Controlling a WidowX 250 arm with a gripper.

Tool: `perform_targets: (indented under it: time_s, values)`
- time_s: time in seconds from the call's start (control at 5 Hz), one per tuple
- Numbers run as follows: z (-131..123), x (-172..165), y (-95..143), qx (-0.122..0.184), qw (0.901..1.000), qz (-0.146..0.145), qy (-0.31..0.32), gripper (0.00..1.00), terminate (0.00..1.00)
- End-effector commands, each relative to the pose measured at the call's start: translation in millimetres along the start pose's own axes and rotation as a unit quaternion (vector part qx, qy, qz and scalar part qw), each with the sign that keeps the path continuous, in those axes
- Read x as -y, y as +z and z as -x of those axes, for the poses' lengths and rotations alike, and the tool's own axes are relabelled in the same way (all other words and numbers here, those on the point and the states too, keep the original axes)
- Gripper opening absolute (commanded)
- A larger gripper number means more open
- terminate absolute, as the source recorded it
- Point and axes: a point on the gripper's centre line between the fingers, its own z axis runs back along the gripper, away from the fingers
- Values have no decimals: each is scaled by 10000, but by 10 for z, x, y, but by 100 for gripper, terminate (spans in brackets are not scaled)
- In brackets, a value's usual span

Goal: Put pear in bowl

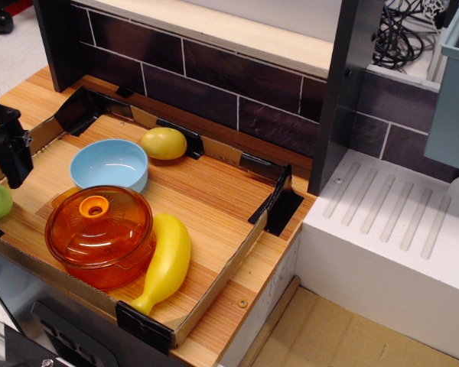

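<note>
Clearly the task is not yet begun, since the bowl (109, 164) is empty, the gripper (10, 149) (I cannot tell if its jaws are apart) hangs just above the pear (0, 201), which lies at the left edge.

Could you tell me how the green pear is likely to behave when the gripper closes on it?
The pear looks smooth and rounded, so it may slip or roll away under an off-centre pinch. It seems to be small hollow plastic, so probably light and stiff. It sits at the tray's left edge, mostly out of view.
</note>
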Motion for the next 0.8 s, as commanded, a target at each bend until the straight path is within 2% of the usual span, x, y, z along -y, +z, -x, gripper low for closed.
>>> perform_targets:
  time_s: [0.0, 0.6]
  values:
    - [-133, -177, -3, 256, 9995, -143, -120, 100, 0]
    - [-173, -76, -153, 319, 9994, -59, -150, 100, 0]
